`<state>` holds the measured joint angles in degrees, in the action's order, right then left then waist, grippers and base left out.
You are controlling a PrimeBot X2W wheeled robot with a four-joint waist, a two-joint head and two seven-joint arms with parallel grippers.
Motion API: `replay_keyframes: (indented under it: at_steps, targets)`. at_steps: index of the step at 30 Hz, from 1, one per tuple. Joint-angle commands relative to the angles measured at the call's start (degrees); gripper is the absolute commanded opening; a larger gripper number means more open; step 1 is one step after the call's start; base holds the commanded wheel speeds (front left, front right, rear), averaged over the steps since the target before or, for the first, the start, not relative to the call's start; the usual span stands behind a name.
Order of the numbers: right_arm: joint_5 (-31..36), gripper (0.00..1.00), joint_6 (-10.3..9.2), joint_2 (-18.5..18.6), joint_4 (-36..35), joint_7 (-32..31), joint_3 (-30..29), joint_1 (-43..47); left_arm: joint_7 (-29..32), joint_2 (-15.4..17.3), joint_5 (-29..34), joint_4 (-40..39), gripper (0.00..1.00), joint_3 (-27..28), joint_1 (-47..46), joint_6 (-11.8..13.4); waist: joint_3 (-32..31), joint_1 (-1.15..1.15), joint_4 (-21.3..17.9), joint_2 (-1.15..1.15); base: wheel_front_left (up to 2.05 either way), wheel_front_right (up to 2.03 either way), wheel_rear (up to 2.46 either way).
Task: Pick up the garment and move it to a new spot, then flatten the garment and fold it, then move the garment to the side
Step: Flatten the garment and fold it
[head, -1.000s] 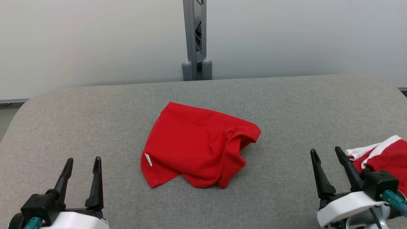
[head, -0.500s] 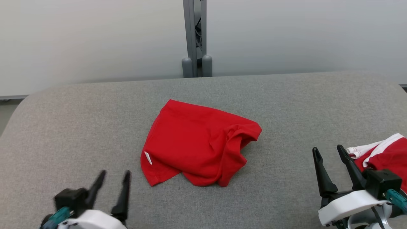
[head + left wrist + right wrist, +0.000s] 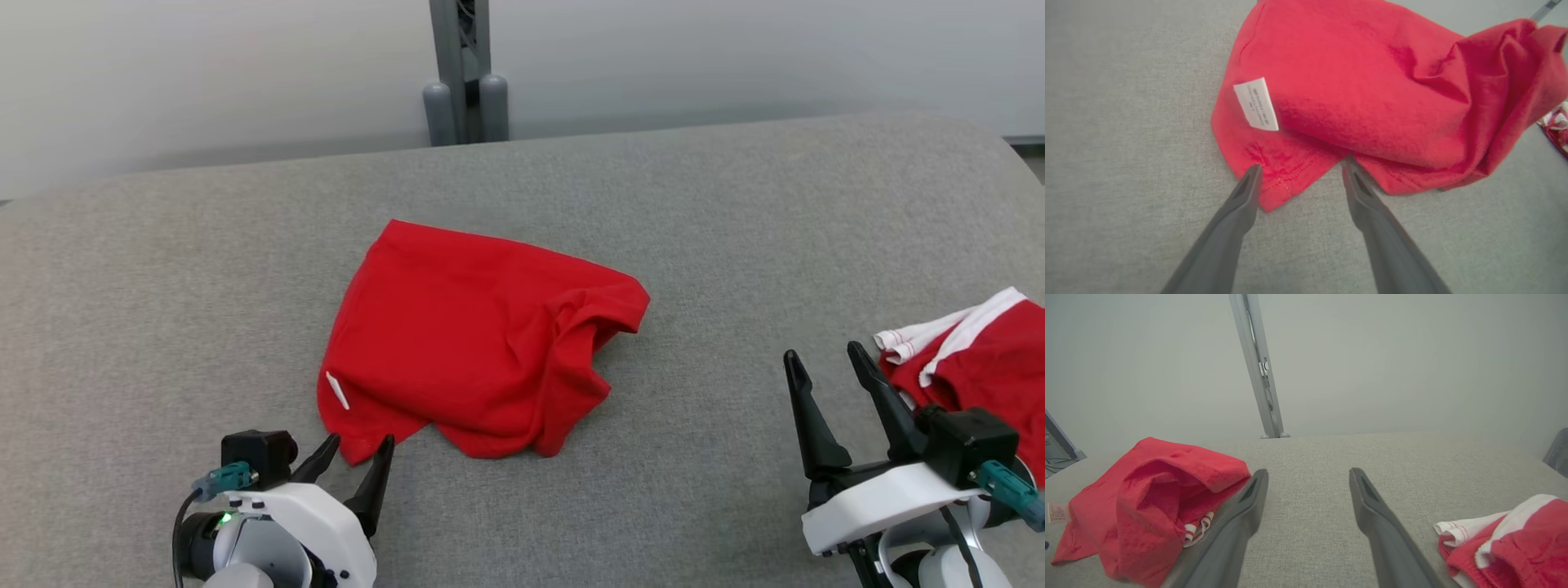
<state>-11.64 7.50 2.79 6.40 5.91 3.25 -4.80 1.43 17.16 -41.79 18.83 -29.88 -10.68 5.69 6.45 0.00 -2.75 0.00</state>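
Our left hand, wide open and empty, has its fingertips at the near hem of the crumpled red garment on the grey desk, while our right hand, equally open and empty, sits well right of it.

Runs plain, unpatterned red across the garment, broken by a small white label with tiny dark print and a bit of red-and-white striped trim in its folds. Shows heathered mid-grey over the padded surface, red with white bands on the second garment, pale grey-white on the wall, darker grey on the post. Pairs black fingers with white housings and teal connectors on the left gripper and right gripper.
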Motion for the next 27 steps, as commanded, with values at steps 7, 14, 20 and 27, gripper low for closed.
replay_keyframes:
  at_steps: [7,14,20,27]
  targets:
    - [-0.5,1.0,-0.02,0.29,0.52,1.11,-0.13,-1.43,0.14,-1.11,-1.73,10.07,0.69,0.71,-4.63,-2.11,2.62,0.0,-1.96,0.0,0.0,0.0,0.0]
    - [-0.75,1.0,-0.02,0.29,0.9,1.63,-0.55,-1.99,-2.5,-0.67,-0.48,15.23,0.0,0.84,-7.72,-2.7,3.0,0.0,-1.9,0.0,0.0,0.0,0.0]
    - [-0.94,1.0,-0.02,0.29,1.0,1.89,-1.48,-1.97,-9.16,2.98,3.24,8.32,0.0,2.94,-10.7,0.39,2.96,0.0,-0.64,0.0,0.0,0.0,0.0]
    - [-1.65,1.0,-0.02,0.3,1.67,2.49,-1.71,-1.87,-8.97,10.07,6.98,-9.54,0.0,6.03,-9.36,6.88,2.97,0.0,0.86,0.0,0.0,0.0,0.0]
